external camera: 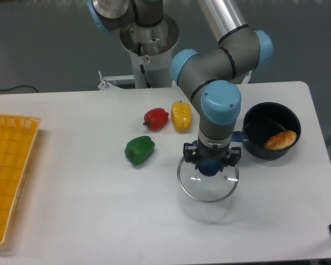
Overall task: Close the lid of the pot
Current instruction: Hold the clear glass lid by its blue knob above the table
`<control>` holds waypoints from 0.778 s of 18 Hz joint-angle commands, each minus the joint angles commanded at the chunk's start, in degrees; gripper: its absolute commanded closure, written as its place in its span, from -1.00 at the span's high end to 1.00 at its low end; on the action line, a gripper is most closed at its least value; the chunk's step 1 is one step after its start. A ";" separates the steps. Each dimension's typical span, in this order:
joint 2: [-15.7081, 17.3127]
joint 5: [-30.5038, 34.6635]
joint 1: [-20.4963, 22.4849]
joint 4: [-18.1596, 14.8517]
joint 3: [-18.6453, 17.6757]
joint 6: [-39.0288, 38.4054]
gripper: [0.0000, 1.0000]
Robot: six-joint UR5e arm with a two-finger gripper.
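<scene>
Round clear glass pot lid (208,182), blue knob | tool (211,163) gripping knob | dark round pot (271,130)

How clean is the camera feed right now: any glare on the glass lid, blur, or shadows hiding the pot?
Fixed camera view: soft overall, evenly lit. The pot lid shows small white glints, and the table reads through the glass. A faint shadow lies below it. The gripper covers the knob. The pot interior is dark, yet the bread roll inside stays visible.
</scene>
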 joint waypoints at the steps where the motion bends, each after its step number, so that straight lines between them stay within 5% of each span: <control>1: -0.09 0.00 0.00 0.09 0.00 0.00 0.12; 14: 1.23 0.88 0.88 0.00 0.00 2.01 0.12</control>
